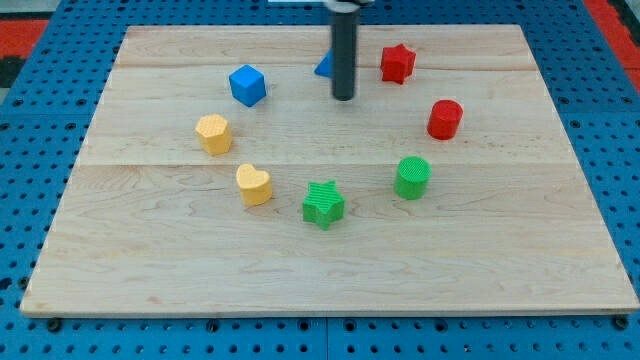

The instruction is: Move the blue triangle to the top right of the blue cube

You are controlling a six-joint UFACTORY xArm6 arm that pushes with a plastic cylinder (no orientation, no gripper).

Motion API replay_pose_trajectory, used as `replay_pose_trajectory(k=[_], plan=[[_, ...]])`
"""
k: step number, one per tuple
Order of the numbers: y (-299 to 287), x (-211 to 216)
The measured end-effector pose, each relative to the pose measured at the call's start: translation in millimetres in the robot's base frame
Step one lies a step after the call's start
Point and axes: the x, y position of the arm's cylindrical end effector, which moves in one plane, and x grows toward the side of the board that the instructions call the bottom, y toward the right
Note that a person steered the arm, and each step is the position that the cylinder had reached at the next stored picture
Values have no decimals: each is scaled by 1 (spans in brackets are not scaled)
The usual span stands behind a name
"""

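The blue triangle (323, 67) lies near the view's top centre, mostly hidden behind my rod. The blue cube (247, 85) sits to its left and slightly lower. My tip (344, 98) rests on the board just below and right of the blue triangle, close to it; contact cannot be told. The tip is well to the right of the blue cube.
A red star (397, 63) lies right of the rod, a red cylinder (445, 119) lower right. A green cylinder (412, 177), green star (323, 203), yellow heart (254, 185) and yellow hexagon (213, 133) ring the wooden board (500, 250).
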Motion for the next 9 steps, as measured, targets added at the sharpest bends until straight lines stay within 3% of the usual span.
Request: replay_pose_trajectory(k=[2, 3, 4, 5, 6, 7, 8, 9], plan=[[-10, -57], [-34, -57], [-100, -58], [-93, -80], [-44, -36], [-40, 54], [-86, 48], [-115, 13]])
